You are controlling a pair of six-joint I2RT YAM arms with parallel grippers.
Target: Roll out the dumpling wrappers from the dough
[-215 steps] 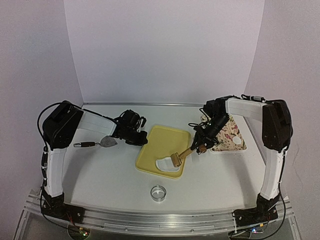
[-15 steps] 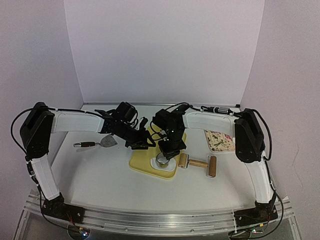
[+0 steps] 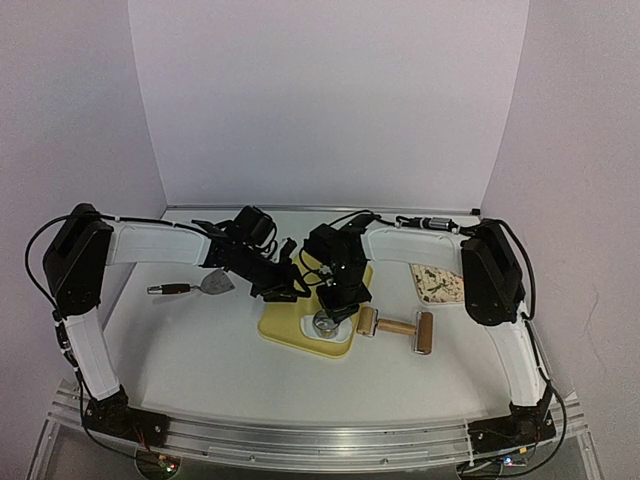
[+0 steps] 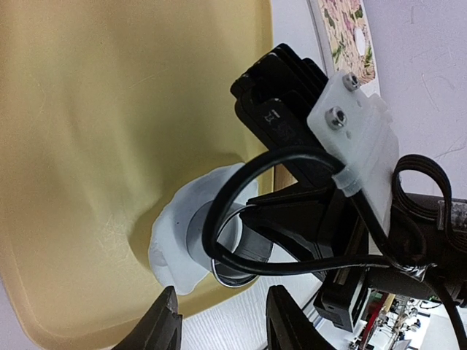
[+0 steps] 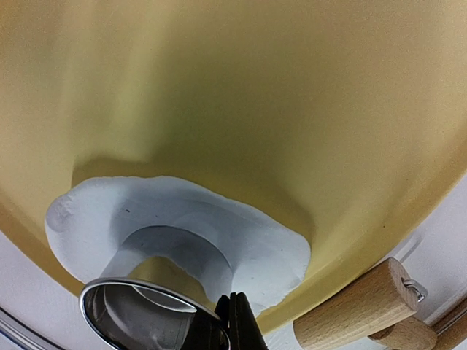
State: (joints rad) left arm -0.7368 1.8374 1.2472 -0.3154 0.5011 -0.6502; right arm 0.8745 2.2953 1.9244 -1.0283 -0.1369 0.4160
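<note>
Pinches the rim of one ring cutter (image 5: 139, 313) with the right jaws, down in one dough sheet (image 5: 255, 240) at the near edge of one yellow tray (image 3: 282, 322). Holds the left jaws apart, empty. Shows one dumpling wrapper (image 4: 357, 36) on one flowery board (image 4: 337, 29) near the tabletop's right edge.

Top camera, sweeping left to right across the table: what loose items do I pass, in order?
scraper → cutter → rolling pin → floral plate
</note>
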